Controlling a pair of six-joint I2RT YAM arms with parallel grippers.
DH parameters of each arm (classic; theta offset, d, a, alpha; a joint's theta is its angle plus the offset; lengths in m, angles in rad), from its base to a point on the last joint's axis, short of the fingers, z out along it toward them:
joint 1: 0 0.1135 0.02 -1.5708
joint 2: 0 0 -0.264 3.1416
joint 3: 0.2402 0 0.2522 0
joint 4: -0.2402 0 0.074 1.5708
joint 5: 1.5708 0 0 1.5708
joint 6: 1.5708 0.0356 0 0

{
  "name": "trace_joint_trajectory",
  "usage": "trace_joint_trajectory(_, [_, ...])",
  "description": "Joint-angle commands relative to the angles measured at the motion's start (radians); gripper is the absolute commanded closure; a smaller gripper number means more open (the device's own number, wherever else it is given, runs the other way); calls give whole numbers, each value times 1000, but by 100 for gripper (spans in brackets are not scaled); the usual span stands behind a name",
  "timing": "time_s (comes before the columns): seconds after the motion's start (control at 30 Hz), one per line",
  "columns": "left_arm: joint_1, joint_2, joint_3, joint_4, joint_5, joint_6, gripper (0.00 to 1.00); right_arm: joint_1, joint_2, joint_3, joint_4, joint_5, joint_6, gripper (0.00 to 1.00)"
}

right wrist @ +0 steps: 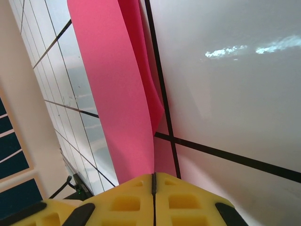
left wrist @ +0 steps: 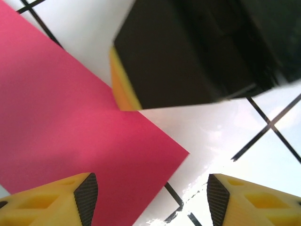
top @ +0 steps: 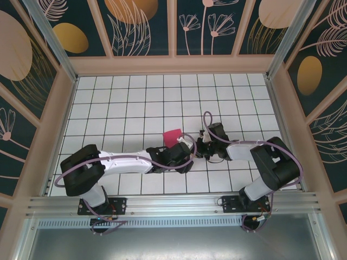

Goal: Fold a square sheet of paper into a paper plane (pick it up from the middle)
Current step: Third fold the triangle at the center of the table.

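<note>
Within right hand (right wrist: pixel 154 178), red paper (right wrist: pixel 117 94)

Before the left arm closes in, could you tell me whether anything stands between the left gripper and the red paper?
Nothing visible does: the left gripper, open, hangs right over the square sheet of paper. The right gripper, shut on it, sits close beside.

A white bench (top: pixel 135 103) is ruled into square tiles by thin black grid lines (right wrist: pixel 225 156) and is glossy enough to throw back pale glare. Beige framing (top: pixel 173 65) borders its far side and both flanks. Above stand dark teal wall panels (top: pixel 141 27) painted with gold ovals, leaves and flowers. Along the near edge runs an aluminium rail (top: pixel 173 203) — a grey metal sheet (top: pixel 162 241) below it.
</note>
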Motion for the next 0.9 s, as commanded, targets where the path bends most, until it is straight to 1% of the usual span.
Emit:
trace_joint_trajectory(0.0, [-19, 31, 30, -64, -71, 53, 34, 11, 1, 28, 4, 10, 12, 91])
trace_joint_trajectory(0.2, [-43, 65, 56, -85, -145, 59, 34, 11, -1, 28, 1, 11, 15, 91])
trace_joint_trajectory(0.37, [-64, 146, 108, -98, -195, 67, 34, 12, 0, 32, 1, 10, 16, 91])
trace_joint_trajectory(0.47, [-71, 165, 123, -96, -224, 69, 36, 14, 1, 35, -3, 7, 14, 91])
trace_joint_trajectory(0.6, [-70, 159, 122, -100, -279, 47, 49, 14, -3, 36, -11, 13, 9, 90])
trace_joint_trajectory(0.63, [-70, 153, 120, -97, -288, 44, 53, 13, -2, 35, -11, 13, 8, 90])
trace_joint_trajectory(0.73, [-71, 128, 103, -76, -300, 34, 65, 12, -3, 35, -18, 21, 4, 90])
trace_joint_trajectory(0.87, [-71, 101, 83, -48, -288, 33, 80, 12, 2, 42, -20, 22, 3, 90])
